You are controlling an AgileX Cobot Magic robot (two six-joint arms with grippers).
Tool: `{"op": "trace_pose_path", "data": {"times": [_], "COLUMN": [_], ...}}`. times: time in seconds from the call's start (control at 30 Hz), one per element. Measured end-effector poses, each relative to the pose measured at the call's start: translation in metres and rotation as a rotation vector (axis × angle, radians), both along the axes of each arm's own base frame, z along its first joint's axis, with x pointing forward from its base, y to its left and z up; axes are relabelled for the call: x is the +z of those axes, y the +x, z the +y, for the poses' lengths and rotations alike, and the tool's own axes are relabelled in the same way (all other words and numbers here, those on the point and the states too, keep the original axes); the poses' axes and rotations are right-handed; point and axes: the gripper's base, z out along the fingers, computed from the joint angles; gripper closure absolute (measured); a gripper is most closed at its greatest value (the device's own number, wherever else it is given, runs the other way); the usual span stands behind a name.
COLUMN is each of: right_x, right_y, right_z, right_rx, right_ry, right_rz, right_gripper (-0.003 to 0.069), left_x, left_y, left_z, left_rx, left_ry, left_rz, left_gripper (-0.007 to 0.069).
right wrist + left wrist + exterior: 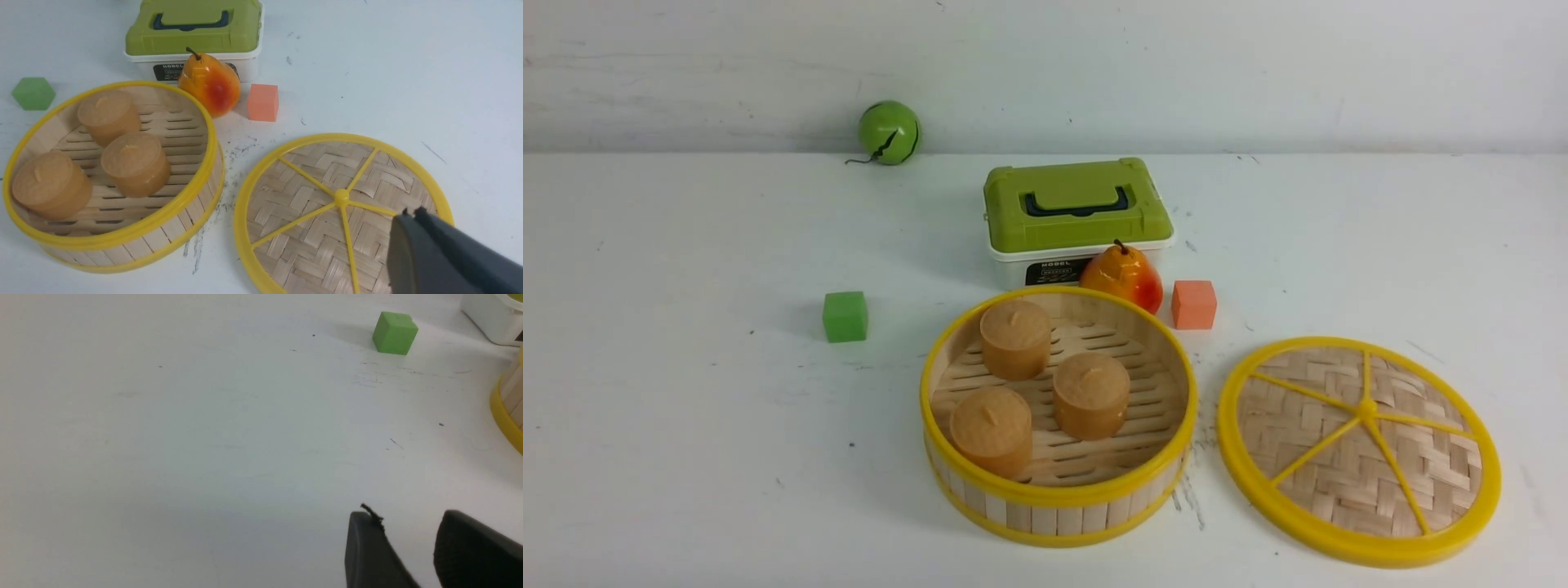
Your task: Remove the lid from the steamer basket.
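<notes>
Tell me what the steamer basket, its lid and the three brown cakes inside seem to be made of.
Steamer basket: pale matte slats, apparently bamboo; the glossy yellow rims look like plastic.
Lid: flat strips woven in a herringbone pattern, likely bamboo, with a smooth yellow rim and spokes, probably plastic.
Cakes: uniform tan, matte, moulded-looking; possibly foam or plastic, hard to tell.

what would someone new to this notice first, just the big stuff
The open steamer basket at the centre front of the table draws the eye, with three brown cylindrical cakes on its slatted floor. To its right, apart from it, the lid lies flat on the table with its yellow spokes showing. Behind the basket stand a green box and a pear.
</notes>
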Motion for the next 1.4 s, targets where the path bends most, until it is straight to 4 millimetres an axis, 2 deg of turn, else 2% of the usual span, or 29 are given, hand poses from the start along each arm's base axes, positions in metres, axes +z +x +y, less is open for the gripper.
{"op": "trace_pose_path", "data": {"times": [0.2,0.37,0.43,0.5,0.6,0.67,0.7,0.77,1.13,1.4], "right_x": [-0.005,-0.023,-0.047,-0.060,-0.096,-0.105,-0.119,-0.132,-0.150,-0.152], "right_y": [-0.003,-0.023,-0.040,-0.046,-0.060,-0.063,-0.066,-0.069,-0.075,-0.077], "right_z": [-0.001,-0.009,-0.017,-0.020,-0.028,-0.029,-0.030,-0.031,-0.031,-0.030], "right_rx": [0.000,-0.006,-0.059,-0.089,-0.192,-0.217,-0.242,-0.259,-0.272,-0.270], "right_ry": [-0.016,-0.112,-0.135,-0.137,-0.120,-0.109,-0.091,-0.068,-0.034,-0.032], "right_rz": [-0.038,-0.191,-0.279,-0.293,-0.309,-0.310,-0.302,-0.305,-0.176,-0.127], "right_gripper": [0.0679,0.0679,0.0679,0.0679,0.0679,0.0679,0.0679,0.0679,0.0679,0.0679], "left_x": [0.000,0.000,0.000,0.000,0.000,0.000,0.000,0.000,0.000,0.000], "left_y": [0.000,0.000,0.000,0.000,0.000,0.000,0.000,0.000,0.000,0.000], "left_z": [0.000,0.000,0.000,0.000,0.000,0.000,0.000,0.000,0.000,0.000], "left_rx": [0.000,0.000,0.000,0.000,0.000,0.000,0.000,0.000,0.000,0.000], "left_ry": [0.000,0.000,0.000,0.000,0.000,0.000,0.000,0.000,0.000,0.000], "left_rz": [0.000,0.000,0.000,0.000,0.000,0.000,0.000,0.000,0.000,-0.001], "left_gripper": [0.0385,0.0385,0.0385,0.0385,0.0385,0.0385,0.0385,0.0385,0.0385,0.0386]}}
